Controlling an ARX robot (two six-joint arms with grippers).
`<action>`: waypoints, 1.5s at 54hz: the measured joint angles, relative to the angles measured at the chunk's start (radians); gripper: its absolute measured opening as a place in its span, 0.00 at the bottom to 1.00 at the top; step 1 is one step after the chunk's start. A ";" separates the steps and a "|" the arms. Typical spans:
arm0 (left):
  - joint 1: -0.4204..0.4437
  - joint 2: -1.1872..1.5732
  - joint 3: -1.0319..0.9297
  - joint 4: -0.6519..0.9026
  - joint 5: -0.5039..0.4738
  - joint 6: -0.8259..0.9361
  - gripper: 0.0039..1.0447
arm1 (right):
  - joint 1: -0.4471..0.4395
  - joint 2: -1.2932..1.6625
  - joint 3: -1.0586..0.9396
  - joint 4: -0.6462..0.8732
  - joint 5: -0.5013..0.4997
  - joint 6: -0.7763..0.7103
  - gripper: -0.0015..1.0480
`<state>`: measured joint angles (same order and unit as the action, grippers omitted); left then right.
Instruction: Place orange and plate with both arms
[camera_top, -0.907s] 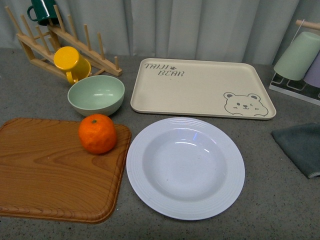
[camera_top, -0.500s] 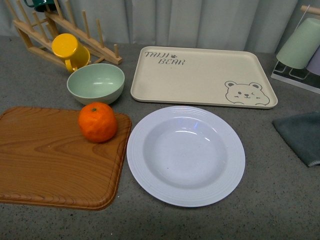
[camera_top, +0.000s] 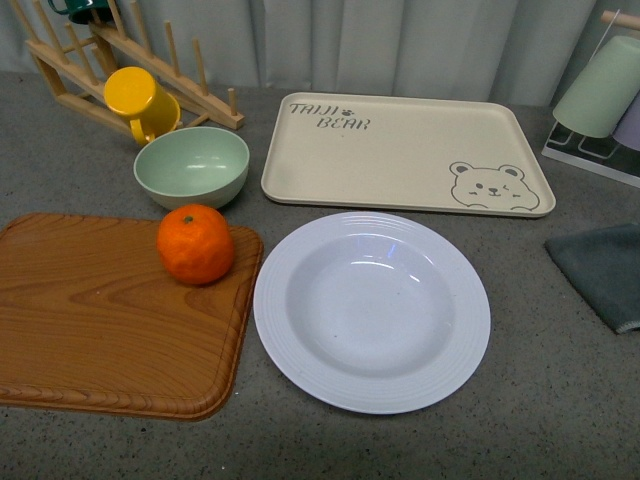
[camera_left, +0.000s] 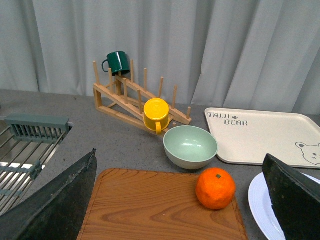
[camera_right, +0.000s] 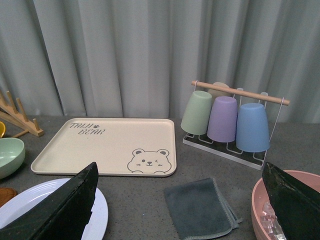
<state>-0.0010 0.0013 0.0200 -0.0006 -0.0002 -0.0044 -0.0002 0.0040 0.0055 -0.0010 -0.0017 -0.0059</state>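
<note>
Left gripper (camera_left: 178, 154) and right gripper (camera_right: 179, 165) both gape empty; the orange (camera_left: 215, 188), ahead of the left, likely firm but rolls, wants a mid-girth grasp; the plate (camera_right: 35, 196), ahead of the right, likely stiff, slick, breakable, wants a rim pinch.

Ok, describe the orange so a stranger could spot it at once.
Find the wood-grain tray at the front left of the counter. On its far right corner, just before the pale green bowl and left of the white plate, sits the orange. It alone is a bright orange, dimpled ball with a green stem mark.
</note>
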 joint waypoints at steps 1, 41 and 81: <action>0.000 0.000 0.000 0.000 0.000 0.000 0.94 | 0.000 0.000 0.000 0.000 0.000 0.000 0.91; 0.000 0.000 0.000 0.000 0.000 0.000 0.94 | 0.000 0.000 0.000 0.000 0.000 0.000 0.91; -0.046 0.430 0.069 0.121 -0.253 -0.257 0.94 | 0.000 0.000 0.000 0.000 -0.001 0.000 0.91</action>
<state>-0.0471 0.4316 0.0891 0.1207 -0.2527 -0.2615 -0.0002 0.0040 0.0055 -0.0010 -0.0029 -0.0059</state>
